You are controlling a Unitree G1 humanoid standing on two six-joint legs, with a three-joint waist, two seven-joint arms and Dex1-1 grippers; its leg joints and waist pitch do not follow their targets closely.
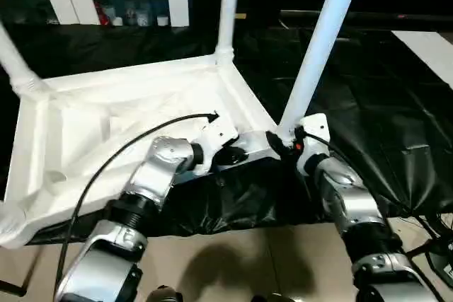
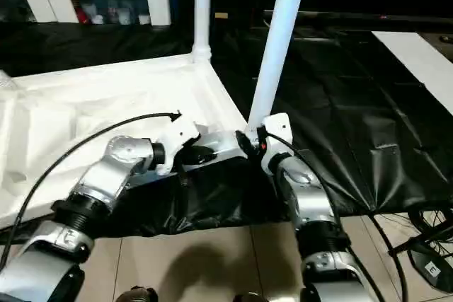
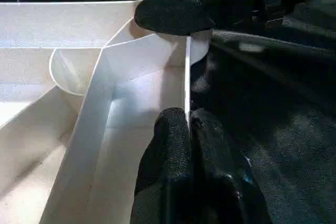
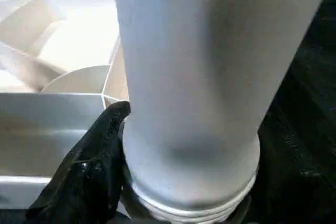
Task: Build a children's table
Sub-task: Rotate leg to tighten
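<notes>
Upturned table top (image 1: 106,125), near-right leg (image 1: 322,40) in its corner socket.
My left gripper (image 3: 186,129) pinches the rim; right gripper (image 1: 283,143) clasps the leg's base, far finger hidden.

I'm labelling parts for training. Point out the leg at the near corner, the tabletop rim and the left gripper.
Leg (image 1: 315,51), left eye view: mid-shaft.
Tabletop rim (image 3: 187,72), left wrist view: thin upright edge.
Left gripper (image 3: 189,121), left wrist view: fingertips pinching rim.
</notes>
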